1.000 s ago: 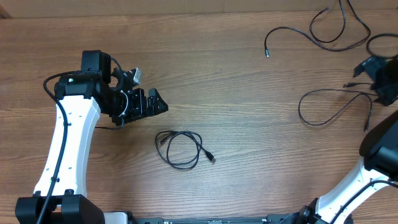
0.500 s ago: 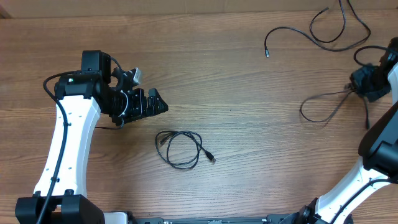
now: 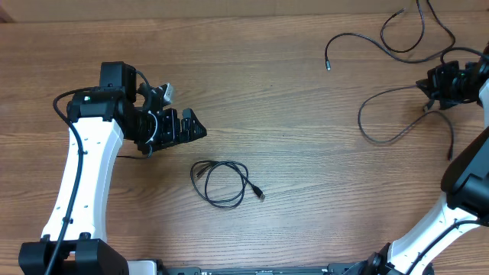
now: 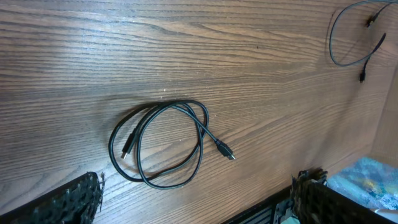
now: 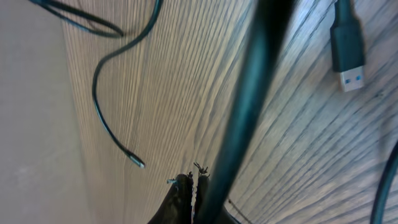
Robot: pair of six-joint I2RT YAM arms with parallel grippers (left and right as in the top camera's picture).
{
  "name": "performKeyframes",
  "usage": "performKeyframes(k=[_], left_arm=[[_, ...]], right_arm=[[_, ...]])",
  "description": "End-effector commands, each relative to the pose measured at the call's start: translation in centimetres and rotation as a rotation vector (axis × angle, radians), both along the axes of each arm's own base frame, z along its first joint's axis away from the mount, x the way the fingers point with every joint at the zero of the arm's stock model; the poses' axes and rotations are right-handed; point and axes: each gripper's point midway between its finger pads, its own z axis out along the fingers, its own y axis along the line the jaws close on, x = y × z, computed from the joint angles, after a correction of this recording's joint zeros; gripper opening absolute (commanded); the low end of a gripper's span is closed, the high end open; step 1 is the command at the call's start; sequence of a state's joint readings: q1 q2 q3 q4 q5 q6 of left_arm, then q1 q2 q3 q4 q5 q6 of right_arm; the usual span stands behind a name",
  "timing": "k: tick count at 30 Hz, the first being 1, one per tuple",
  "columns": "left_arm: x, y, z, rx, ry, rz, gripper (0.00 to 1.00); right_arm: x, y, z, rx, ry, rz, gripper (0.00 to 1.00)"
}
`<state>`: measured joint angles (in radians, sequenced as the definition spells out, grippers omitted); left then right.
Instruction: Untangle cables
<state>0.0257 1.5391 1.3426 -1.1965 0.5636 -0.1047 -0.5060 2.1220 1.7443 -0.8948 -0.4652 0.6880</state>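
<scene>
Near the right table edge my right gripper (image 3: 430, 82) is shut on a black cable (image 3: 361, 122), whose slack forms a loop to its left. In the right wrist view the arm's own cable (image 5: 249, 106) runs blurred past the closed fingers (image 5: 186, 193), with a USB plug (image 5: 347, 53) lying beside it. A second cable (image 3: 348, 35) snakes along the far right. The third cable (image 3: 245, 179) lies coiled at mid-table. My left gripper (image 3: 195, 126) hovers open up and left of that coil. The left wrist view has the coil (image 4: 200, 143) ahead of the wide-apart fingers (image 4: 68, 202).
The table's front edge (image 4: 273, 202) runs close by the arm bases. Another thin cable end with a small tip (image 5: 134, 160) lies on the wood left of the right gripper. The right arm's base (image 3: 335, 268) stands at the lower right.
My right gripper has shut on a cable and moved up and left, dragging its loop leftward and widening it. The left arm and the coil have not moved.
</scene>
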Motion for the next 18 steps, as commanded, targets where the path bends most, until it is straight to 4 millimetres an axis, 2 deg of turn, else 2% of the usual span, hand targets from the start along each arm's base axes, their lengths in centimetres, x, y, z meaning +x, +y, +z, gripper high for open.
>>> performKeyframes(k=[1, 5, 8, 12, 18], left_arm=[[0.0, 0.0, 0.0, -0.002, 0.002, 0.006, 1.00], [0.0, 0.0, 0.0, -0.002, 0.002, 0.006, 1.00], [0.0, 0.0, 0.0, -0.002, 0.002, 0.006, 0.99], [0.0, 0.0, 0.0, -0.002, 0.002, 0.006, 0.99], [0.0, 0.0, 0.0, -0.002, 0.002, 0.006, 0.99]], right_arm=[[-1.0, -2.5, 0.1, -0.155, 0.087, -0.077, 0.04], [-5.7, -6.1, -1.8, -0.431, 0.350, -0.156, 0.04], [-7.2, -6.4, -2.7, -0.466, 0.419, -0.160, 0.04], [-8.5, -5.8, -4.6, -0.448, 0.463, -0.145, 0.24], [-10.3, -4.8, -7.2, -0.427, 0.514, -0.128, 0.43]])
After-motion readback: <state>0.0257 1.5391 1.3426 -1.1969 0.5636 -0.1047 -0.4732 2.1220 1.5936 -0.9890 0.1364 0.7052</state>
